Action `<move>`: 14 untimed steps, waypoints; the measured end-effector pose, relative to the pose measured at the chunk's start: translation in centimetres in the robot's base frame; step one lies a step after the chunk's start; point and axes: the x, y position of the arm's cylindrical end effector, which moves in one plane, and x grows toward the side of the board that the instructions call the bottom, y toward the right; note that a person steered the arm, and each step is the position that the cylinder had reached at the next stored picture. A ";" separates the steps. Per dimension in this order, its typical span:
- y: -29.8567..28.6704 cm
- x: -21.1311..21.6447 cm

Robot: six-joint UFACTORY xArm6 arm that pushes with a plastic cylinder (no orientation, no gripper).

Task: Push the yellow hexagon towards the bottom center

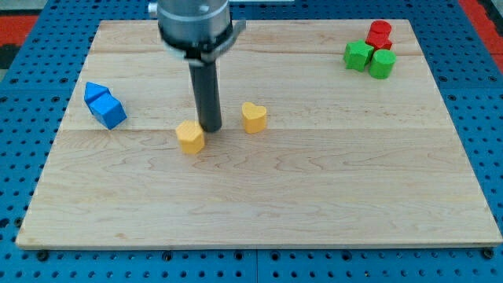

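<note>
Wood surface [314,196] — no jaws, just my tip [211,128] touching the yellow hexagon [190,137] off-centre at its upper right — block likely skids left, missing bottom center.

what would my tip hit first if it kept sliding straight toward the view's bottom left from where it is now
Probably the yellow hexagon: my tip sits just at its upper right, seemingly touching or nearly so. Beyond it the board looks free.
</note>
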 end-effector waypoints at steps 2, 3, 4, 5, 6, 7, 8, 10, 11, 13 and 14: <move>-0.3 -0.6; -2.3 -1.7; -4.2 2.6; -4.2 7.0; -4.0 3.4; -6.6 2.6; -10.6 6.4; -10.6 7.4; -14.2 9.4; -6.1 9.8; -6.4 2.7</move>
